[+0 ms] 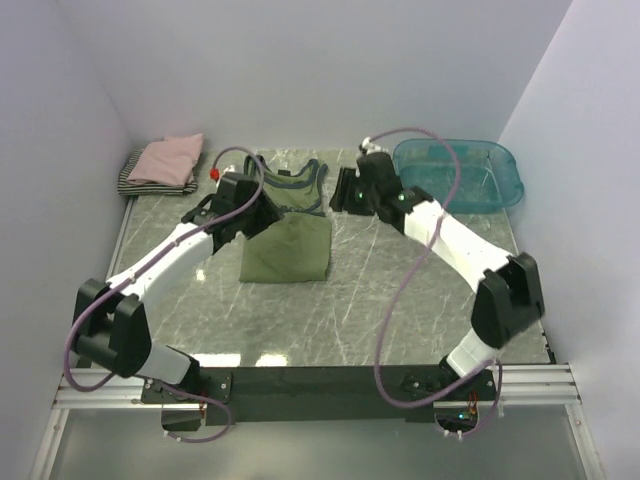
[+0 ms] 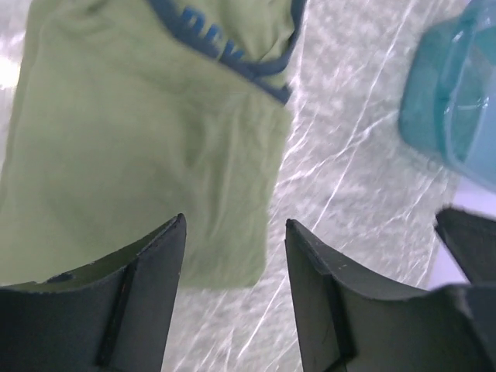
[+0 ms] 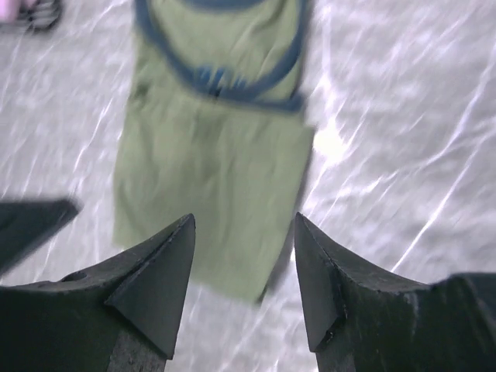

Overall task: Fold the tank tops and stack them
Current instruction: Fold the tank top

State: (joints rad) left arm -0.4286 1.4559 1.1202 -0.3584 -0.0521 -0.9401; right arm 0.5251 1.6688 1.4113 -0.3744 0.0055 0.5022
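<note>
An olive-green tank top (image 1: 287, 247) with navy trim lies partly folded in the middle of the table, its neck and straps (image 1: 296, 183) toward the back. My left gripper (image 1: 266, 207) hovers over its left upper part. In the left wrist view the gripper (image 2: 235, 225) is open and empty above the cloth. My right gripper (image 1: 346, 191) hangs just right of the straps. Seen from the right wrist, the gripper (image 3: 244, 221) is open and empty over the cloth's (image 3: 217, 163) bottom edge. Folded pink (image 1: 170, 158) and striped (image 1: 140, 182) tank tops sit stacked at the back left.
A see-through teal plastic tub (image 1: 460, 172) stands at the back right; its corner (image 2: 453, 101) shows in the left wrist view. White walls close in the table on three sides. The marbled tabletop (image 1: 380, 290) is bare in front of the green top.
</note>
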